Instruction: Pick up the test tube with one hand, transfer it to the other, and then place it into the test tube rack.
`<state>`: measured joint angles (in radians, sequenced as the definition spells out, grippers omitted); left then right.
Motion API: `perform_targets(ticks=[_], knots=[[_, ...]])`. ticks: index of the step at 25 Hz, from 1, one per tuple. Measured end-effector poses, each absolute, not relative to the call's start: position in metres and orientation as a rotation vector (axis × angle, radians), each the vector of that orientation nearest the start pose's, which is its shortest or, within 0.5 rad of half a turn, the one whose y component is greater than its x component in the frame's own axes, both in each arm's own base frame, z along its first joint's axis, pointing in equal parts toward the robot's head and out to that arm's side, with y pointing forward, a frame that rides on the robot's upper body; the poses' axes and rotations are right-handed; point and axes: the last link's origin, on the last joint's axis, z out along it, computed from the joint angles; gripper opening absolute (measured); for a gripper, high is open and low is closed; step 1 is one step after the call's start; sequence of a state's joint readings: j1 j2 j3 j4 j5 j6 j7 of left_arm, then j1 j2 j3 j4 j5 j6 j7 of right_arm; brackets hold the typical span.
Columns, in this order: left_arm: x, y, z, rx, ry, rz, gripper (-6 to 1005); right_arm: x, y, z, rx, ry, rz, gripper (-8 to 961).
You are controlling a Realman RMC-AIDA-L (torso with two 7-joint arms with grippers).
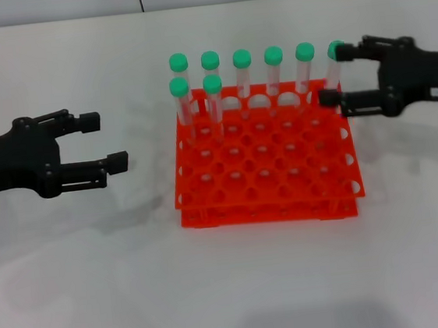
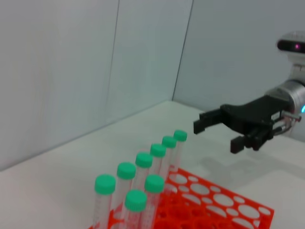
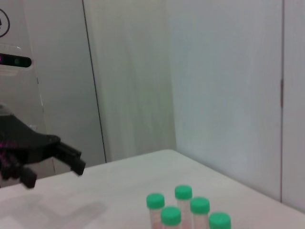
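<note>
While reaching level over the table, left gripper spread, empty, beside rack; right gripper spread near far-right corner tube, upright in rack.

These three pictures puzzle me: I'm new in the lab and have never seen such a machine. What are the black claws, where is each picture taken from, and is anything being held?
The black claws are the two grippers of a two-armed robot. The wide picture comes from a camera on its head, looking down at a white table. There the left gripper hovers open off the left side of the orange-red test tube rack, holding nothing. The right gripper is open at the rack's far right corner, its fingers near the last test tube in the back row, not yet closed on it. Eight green-capped tubes stand upright in the rack: six in the back row, two in the next. The other two pictures come from cameras on the wrists; each shows the opposite arm's gripper beyond the tubes.
</note>
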<state>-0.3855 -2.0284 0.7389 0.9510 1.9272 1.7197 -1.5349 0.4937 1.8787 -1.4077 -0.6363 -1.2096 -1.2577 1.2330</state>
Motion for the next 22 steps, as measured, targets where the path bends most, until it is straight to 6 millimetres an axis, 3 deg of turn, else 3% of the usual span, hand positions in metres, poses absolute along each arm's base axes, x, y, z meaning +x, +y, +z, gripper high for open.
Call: perform_targets(ticks=[5, 22], knots=[[-0.268, 0.307, 0.062, -2.716, -0.574, -0.689, 874, 0.247, 0.357, 0.020, -2.660, 0.358, 0.724, 857], [-0.267, 0.304, 0.061, -2.728, -0.570, -0.711, 875, 0.240, 0.349, 0.010, -2.688, 0.349, 0.764, 857]])
